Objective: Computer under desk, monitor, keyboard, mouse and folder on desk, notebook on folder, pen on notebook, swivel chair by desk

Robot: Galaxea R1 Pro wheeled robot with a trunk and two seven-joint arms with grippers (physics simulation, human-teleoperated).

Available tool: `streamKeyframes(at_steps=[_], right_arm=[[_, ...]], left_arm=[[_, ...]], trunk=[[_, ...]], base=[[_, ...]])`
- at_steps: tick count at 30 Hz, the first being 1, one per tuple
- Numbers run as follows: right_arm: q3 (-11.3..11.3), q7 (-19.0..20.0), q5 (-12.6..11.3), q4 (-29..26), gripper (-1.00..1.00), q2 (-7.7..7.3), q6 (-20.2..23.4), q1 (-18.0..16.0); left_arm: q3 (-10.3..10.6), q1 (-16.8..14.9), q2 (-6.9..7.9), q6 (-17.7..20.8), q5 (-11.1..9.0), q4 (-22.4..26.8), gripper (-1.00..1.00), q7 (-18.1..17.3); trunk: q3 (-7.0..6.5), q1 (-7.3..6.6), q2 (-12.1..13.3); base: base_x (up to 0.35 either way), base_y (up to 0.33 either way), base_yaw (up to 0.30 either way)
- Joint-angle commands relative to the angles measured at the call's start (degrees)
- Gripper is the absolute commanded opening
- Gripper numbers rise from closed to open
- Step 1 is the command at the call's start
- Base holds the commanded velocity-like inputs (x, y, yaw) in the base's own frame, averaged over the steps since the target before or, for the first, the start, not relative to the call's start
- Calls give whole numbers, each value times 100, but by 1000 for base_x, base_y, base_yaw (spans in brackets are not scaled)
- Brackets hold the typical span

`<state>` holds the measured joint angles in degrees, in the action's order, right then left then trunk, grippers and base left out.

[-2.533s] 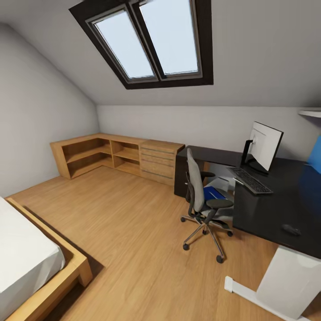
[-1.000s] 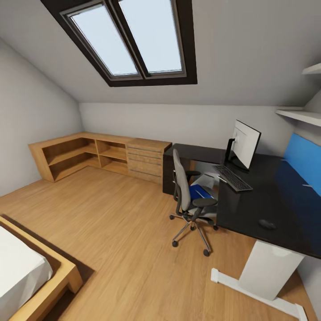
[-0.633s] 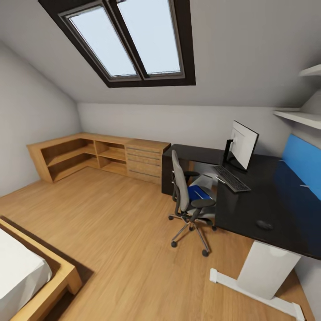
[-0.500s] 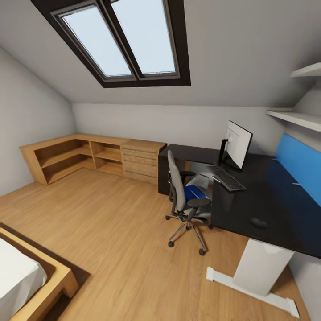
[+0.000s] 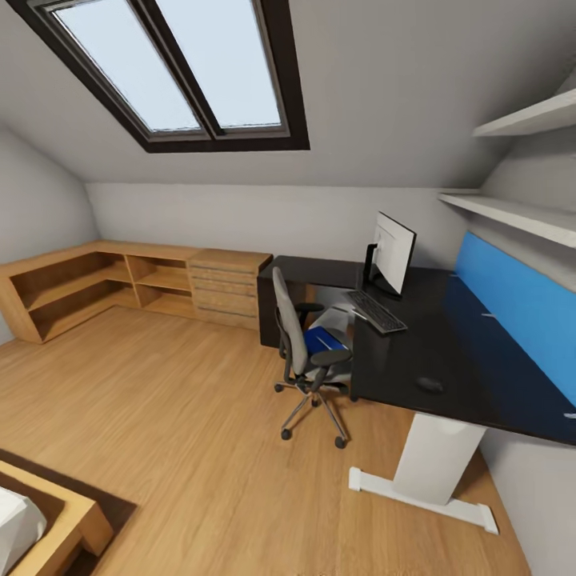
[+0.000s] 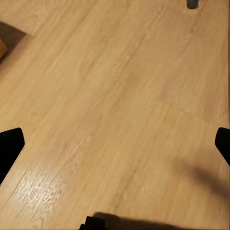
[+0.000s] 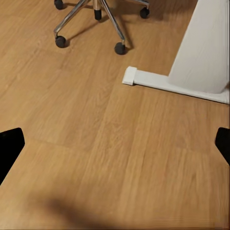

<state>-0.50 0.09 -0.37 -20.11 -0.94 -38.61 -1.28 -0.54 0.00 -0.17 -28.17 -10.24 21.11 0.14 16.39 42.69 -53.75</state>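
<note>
Over wood floor (image 7: 120, 158), both jaws spread empty, swivel chair (image 7: 96, 19) well ahead of right.

Swivel chair (image 5: 300, 340) holding blue folder (image 5: 322, 339), desk (image 5: 448, 368) with monitor (image 5: 393, 253), keyboard (image 5: 376, 311), mouse (image 5: 430, 385)

I see the desk (image 5: 448, 352) at my 2 o'clock, glossy black top on a white leg (image 7: 203, 52) whose foot rests on the wood floor (image 5: 176, 416). On the top: the monitor (image 5: 392, 254) upright at the far end, the keyboard (image 5: 376, 311) just in front of it, the mouse (image 5: 430, 385) well apart, nearer me. At my 1 o'clock the swivel chair (image 5: 304, 352) stands on the floor beside the desk edge, the folder (image 5: 320, 340) flat on its seat. A light wood cabinet (image 5: 120, 280) stands on the floor at 11 o'clock.
</note>
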Motion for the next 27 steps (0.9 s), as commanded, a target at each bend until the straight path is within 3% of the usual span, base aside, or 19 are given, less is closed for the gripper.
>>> streamKeyframes(at_steps=[1, 10, 20, 27], right_arm=[[-3, 0, 0, 6, 100, -20, -12, -13], [5, -1, 26, 6, 100, -34, 0, -114], [23, -3, 336, 244, 100, -30, -2, -160], [23, -1, 368, 464, 100, -14, 7, -217]], left_arm=[[-10, 0, 4, -88, -4, -5, 100, 8], [-1, 0, 3, -142, 12, -74, 100, 4], [41, 0, -3, -129, 9, -126, 100, -13], [28, 0, 7, -135, -1, -133, 100, 7]], trunk=[[14, 0, -5], [46, 0, -5], [6, 0, -5], [-22, 0, -5]], base=[[0, 0, -212], [0, 0, -258], [0, 0, -299], [39, 65, -300]])
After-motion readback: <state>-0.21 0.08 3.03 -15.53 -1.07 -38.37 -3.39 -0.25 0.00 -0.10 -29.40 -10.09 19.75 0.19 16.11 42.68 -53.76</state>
